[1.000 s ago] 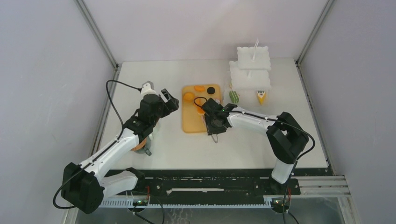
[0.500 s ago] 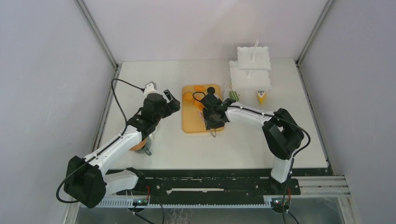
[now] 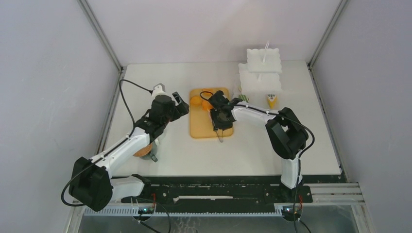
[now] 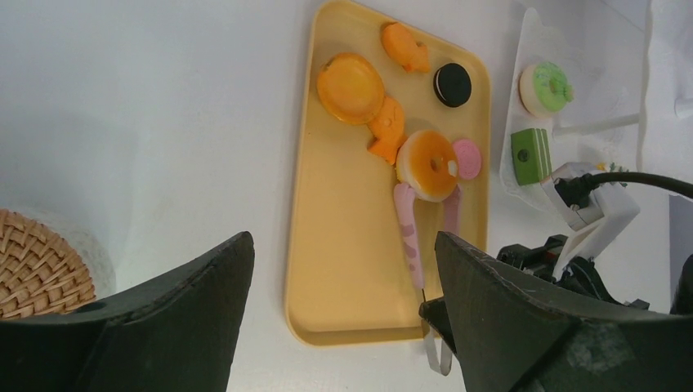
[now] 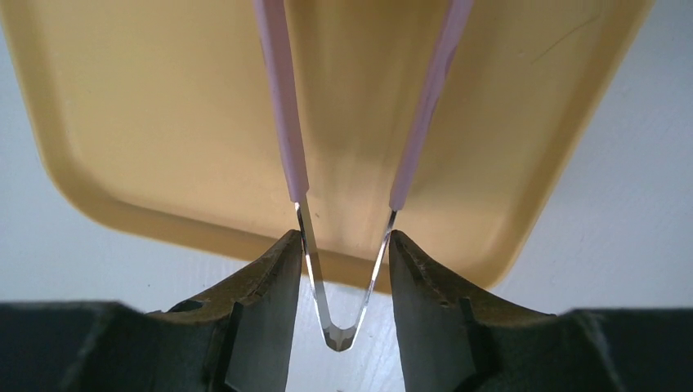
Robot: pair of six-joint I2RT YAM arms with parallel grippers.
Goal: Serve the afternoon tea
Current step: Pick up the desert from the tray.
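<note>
Toy pastries lie on the tan-yellow tray: an orange tart, a black round, a pink round and an orange-glazed donut. The tips of the pink tongs stand on either side of that donut. My right gripper is shut on the tongs' metal bend, at the tray's near edge. A green donut sits on the white stand's bottom plate, and a yellow wedge lies in front of the stand. Left of the tray, my left gripper hangs open and holds nothing, also seen from the top.
A white tiered stand stands at the back right. A woven cork coaster lies under my left arm near the table's left side. A green cake block sits on the stand's bottom plate. Grey walls close in both sides.
My right gripper has pushed the tongs farther up the tray, so their tips now flank the glazed donut. The left gripper has drifted slightly to the right.
</note>
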